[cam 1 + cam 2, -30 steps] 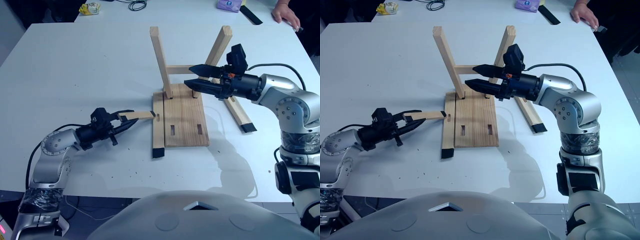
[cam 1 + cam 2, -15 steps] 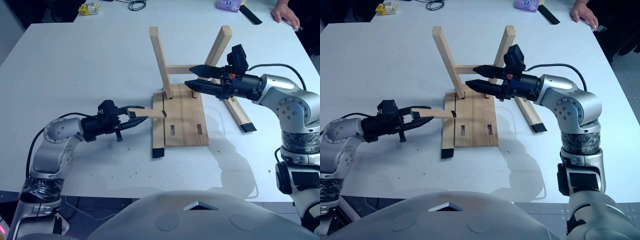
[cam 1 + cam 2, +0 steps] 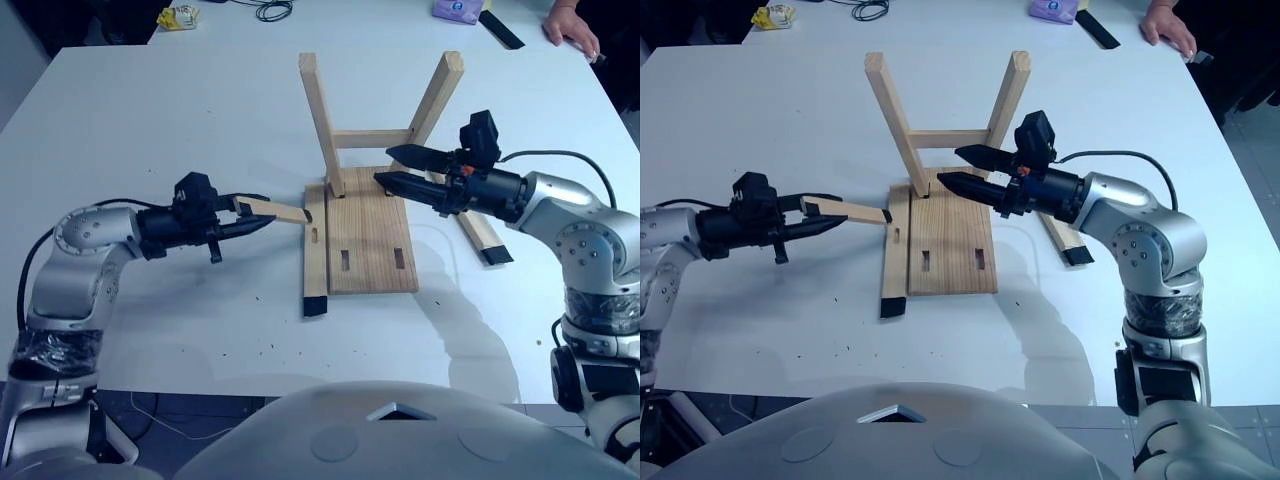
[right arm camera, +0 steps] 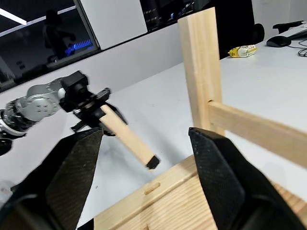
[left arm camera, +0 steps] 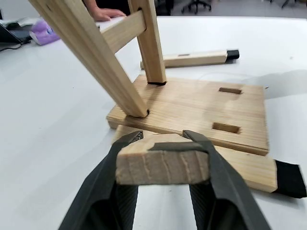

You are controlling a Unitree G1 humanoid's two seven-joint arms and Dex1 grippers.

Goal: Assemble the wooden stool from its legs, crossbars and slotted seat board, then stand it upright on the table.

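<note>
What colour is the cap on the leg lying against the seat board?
Black cap; clearest in left wrist view.

1. The seat board [image 3: 365, 245] lies flat mid-worktop [image 3: 150, 120], with two legs [image 3: 322, 125] standing in its far slots and a crossbar [image 3: 372, 138] between them.
2. A loose leg [image 3: 316, 255] lies along the board's left edge, touching it. Another spare leg [image 3: 482, 237] lies near its right side.
3. The left tool [image 3: 250, 212] is left of all that, with a short bar [image 3: 275, 210] in it pointing at the board.
4. The right tool [image 3: 383, 164] hangs over the board's far right corner.
</note>
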